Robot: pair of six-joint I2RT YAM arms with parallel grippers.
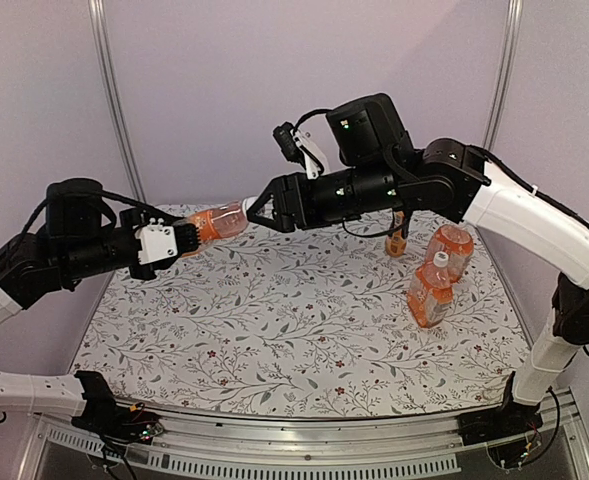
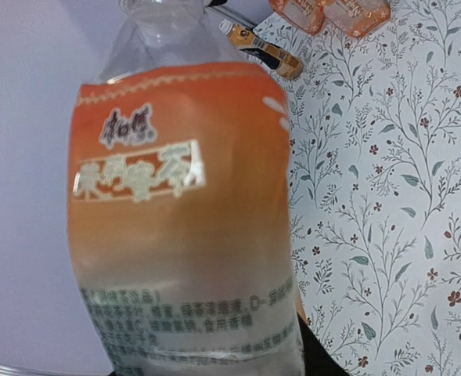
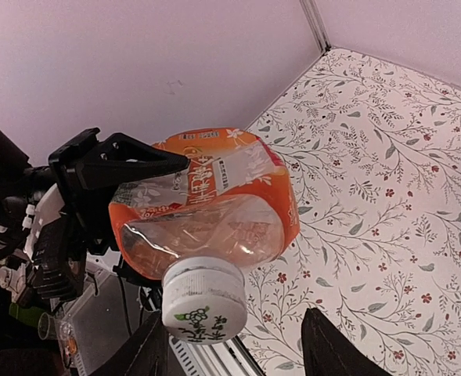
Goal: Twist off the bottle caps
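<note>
The left tool [image 1: 188,237] is clamped on the bottle [image 1: 217,223], held level above the surface [image 1: 274,330], its cap [image 3: 204,301] at the spread fingers [image 3: 333,349] of the right tool [image 1: 257,210]; closing off-centre could slip off the cap, or twisting could spin the whole bottle in the left grip.

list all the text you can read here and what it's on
"康师傅": white brand script on the orange label of the held bottle, slightly blurred.
"茉莉蜜茶": large boxed characters below it, a likely reading.
Fine print lower on that label: too blurred.
On the white cap: a flower sprig, no words.
On the standing bottles: too small.
</note>
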